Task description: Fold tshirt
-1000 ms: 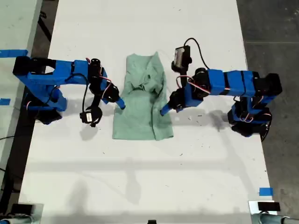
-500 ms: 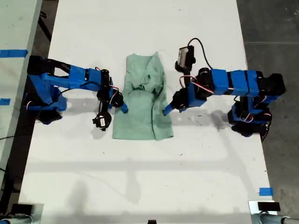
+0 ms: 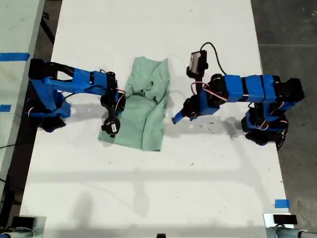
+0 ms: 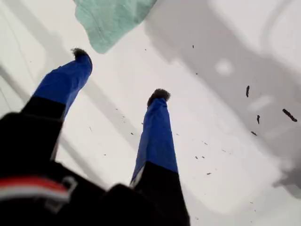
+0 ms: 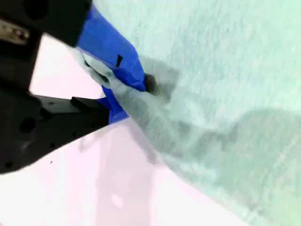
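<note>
Mint-green tshirt [image 3: 142, 111] lies mid-desk [image 3: 158, 188], its edge pinched in my second hand [image 5: 123, 96], while my first hand [image 4: 120, 75] hangs spread and empty beside the cloth, so I judge that edge should be drawn level and without bunching.

No legible text (anywhere here).

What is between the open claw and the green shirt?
Only bare white table lies between my first gripper and the tshirt, in the first wrist view.
</note>
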`<state>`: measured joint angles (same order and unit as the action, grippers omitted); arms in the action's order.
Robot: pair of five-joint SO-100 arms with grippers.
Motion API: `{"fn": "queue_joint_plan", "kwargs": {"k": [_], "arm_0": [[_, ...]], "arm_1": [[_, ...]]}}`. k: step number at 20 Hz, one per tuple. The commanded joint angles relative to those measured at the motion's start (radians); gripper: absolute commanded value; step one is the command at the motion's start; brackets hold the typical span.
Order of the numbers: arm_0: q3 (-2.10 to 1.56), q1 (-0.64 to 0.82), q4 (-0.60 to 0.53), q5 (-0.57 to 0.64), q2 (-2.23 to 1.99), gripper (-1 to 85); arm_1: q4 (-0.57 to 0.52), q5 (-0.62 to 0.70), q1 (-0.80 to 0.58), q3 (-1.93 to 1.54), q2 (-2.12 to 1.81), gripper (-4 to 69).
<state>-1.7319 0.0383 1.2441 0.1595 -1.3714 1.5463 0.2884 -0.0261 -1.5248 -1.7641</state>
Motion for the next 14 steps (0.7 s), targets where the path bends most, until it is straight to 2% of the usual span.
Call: {"fn": "queue_joint_plan", "kwargs": {"k": [1,5,10,14], "arm_0": [[0.193,-0.006,0.179,0.005,-0.06,0.1],[0.434,0.006,0.308,0.009,-0.012,0.1],[1.015,-0.026,0.471,0.043,0.411,0.1],[1.037,-0.041,0.298,0.049,0.577,0.1]], "arm_1": [[-0.026,-0.009,0.018,0.009,-0.078,24.4],[-0.035,-0.025,0.034,0.002,-0.08,24.3],[-0.038,-0.032,0.035,-0.028,-0.107,24.3],[-0.044,-0.04,0.034,-0.064,-0.143,24.3]]}}
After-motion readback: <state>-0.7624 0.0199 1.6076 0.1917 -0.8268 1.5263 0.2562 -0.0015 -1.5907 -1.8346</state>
